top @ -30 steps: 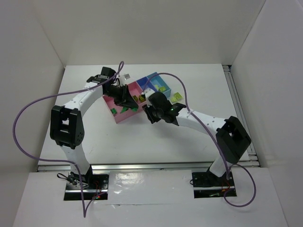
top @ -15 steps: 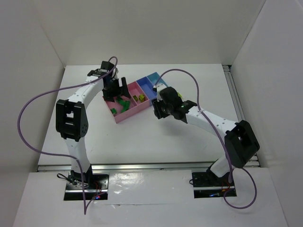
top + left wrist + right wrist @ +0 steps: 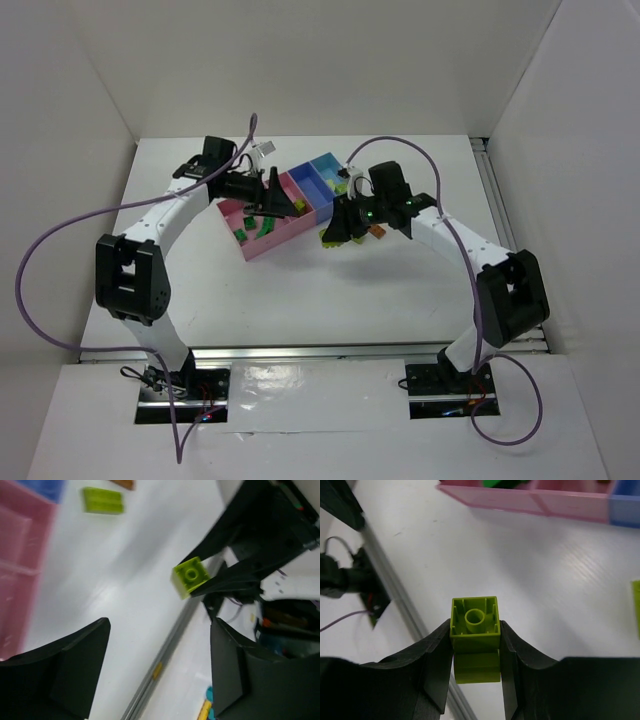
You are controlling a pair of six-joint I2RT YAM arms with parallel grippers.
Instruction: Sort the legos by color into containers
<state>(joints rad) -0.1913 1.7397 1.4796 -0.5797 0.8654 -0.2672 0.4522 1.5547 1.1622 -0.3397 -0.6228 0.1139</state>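
Holding yellow-green brick (image 3: 475, 622) pinched in right jaws, now raised off counter (image 3: 300, 290) just near of bins (image 3: 322, 172). Turning left jaws, wide open and empty, rightward above pink bin (image 3: 262, 243); drop-off pending.

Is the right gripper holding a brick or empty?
Holding: the right gripper has a yellow-green brick clamped between its fingers.

We record the containers (image 3: 268, 246) as a joined pink-to-blue row. Dark green bricks (image 3: 262, 229) lie in its large pink bin. One yellow-green brick (image 3: 475, 625), hollow underside showing, sits clamped in the right gripper (image 3: 476, 647) just beside the row's near side. An orange brick (image 3: 378, 232) lies near the blue end.
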